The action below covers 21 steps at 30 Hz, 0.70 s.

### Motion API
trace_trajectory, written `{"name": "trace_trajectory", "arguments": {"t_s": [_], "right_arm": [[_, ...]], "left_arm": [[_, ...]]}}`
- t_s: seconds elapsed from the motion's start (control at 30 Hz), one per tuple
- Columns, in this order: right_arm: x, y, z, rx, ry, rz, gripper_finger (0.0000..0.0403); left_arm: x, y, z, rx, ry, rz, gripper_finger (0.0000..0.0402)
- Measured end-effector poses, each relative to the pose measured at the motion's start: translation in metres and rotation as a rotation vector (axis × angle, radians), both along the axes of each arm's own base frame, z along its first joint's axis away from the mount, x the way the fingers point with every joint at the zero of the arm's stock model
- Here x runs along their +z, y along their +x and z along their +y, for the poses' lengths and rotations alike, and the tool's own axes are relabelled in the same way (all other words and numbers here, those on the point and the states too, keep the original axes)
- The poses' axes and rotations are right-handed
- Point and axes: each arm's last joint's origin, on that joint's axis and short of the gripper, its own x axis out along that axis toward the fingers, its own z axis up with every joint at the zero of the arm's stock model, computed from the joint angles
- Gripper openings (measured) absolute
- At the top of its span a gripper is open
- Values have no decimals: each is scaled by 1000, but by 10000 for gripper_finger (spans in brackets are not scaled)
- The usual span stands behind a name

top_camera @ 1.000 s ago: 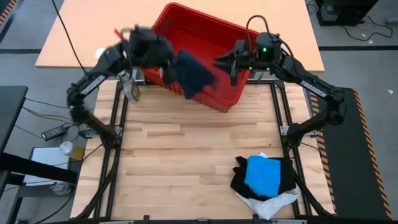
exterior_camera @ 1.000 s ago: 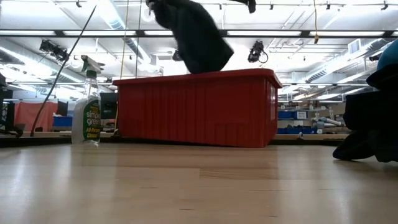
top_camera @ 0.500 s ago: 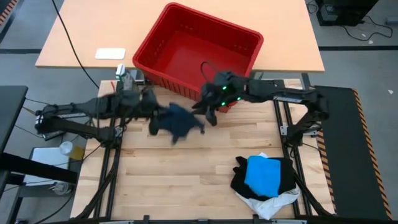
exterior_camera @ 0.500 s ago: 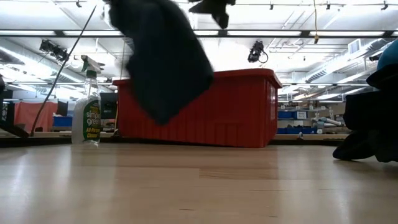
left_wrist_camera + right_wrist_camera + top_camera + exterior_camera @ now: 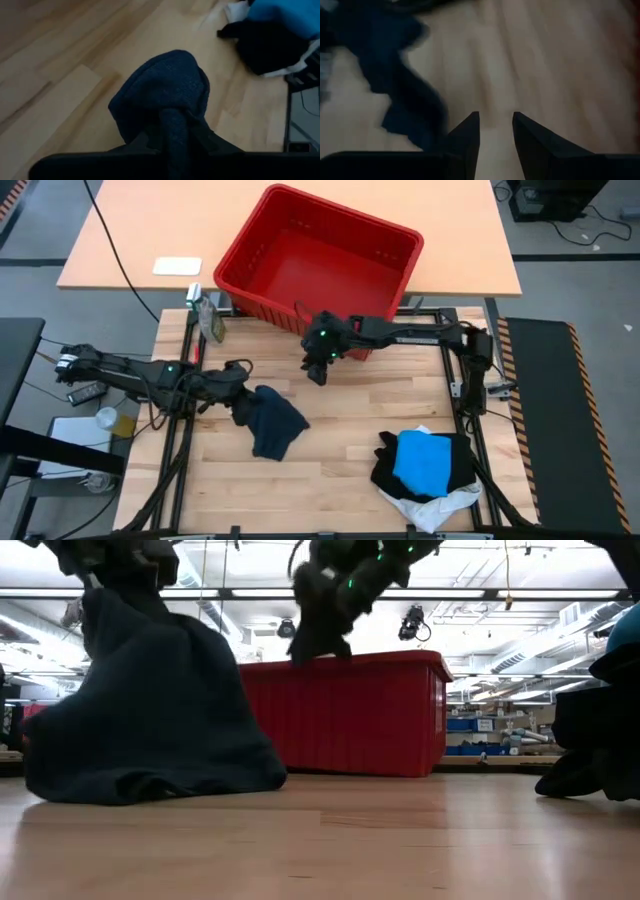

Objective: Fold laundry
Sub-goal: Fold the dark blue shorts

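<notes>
While left end effector [image 5: 238, 406] grips — dark garment [image 5: 274, 423] trails toward pile [image 5: 428, 465].

The bench [image 5: 330, 470] is a light wood-plank top. A dark navy garment [image 5: 275, 420] lies crumpled on it left of centre, its upper edge gathered upward. Near the front right corner sits a pile: a bright blue garment [image 5: 428, 460] on top of a black garment [image 5: 462, 455], with a white garment [image 5: 440, 508] beneath. A spray bottle [image 5: 210, 318] stands at the back left corner.
</notes>
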Motion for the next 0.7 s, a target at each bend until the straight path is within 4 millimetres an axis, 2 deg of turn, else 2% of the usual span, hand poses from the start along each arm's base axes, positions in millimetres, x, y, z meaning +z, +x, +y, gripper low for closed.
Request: {"name": "trace_trajectory", "arguments": {"t_s": [0.17, 0.27, 0.37, 0.57, 0.7], "right_arm": [[-36, -1, -23, -119, -144, 204, 124], [-34, -8, -39, -165, -239, 234, 121], [-32, -14, -60, -201, -262, 221, 118], [-30, -35, -112, -294, -319, 228, 110], [-26, -49, -137, -334, -260, 183, 105]], "left_arm": [[-1, 1, 1, 42, -26, -14, 37], [0, 2, 1, 58, -20, -37, 37], [1, 2, 2, 88, 1, -49, 37], [2, 3, 6, 125, 17, -58, 37], [3, 4, 10, 148, 23, -70, 37]]}}
